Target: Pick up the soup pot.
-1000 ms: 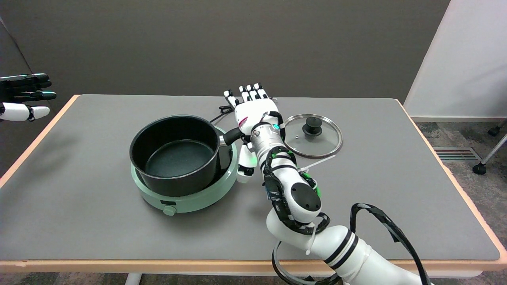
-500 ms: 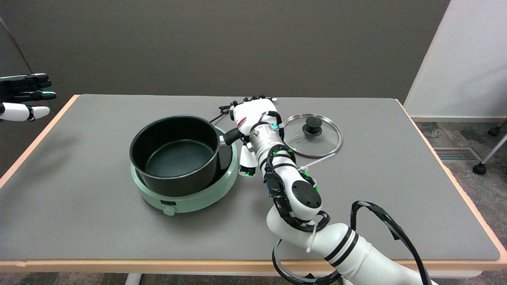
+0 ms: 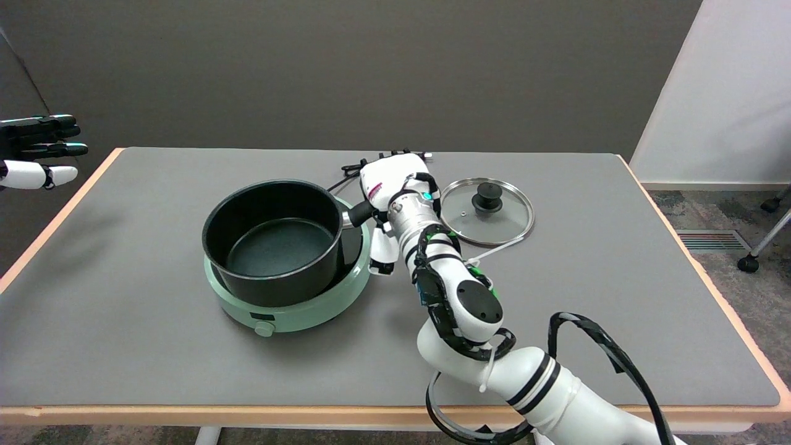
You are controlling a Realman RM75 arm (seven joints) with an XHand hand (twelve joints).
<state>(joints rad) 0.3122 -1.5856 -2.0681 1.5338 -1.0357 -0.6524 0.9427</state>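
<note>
One pot [image 3: 275, 238] sits on one burner [image 3: 290, 303]. My right hand [image 3: 390, 185] covers its handle [image 3: 361, 214], fingers curled down; grip cannot be confirmed. One lid [image 3: 488, 212] lies just beside.

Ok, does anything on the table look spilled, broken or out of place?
Nothing looks spilled or damaged. The soup pot sits empty and level on the green hot plate, its glass lid lying flat to the right, while the right hand curls over the pot's handle.
</note>
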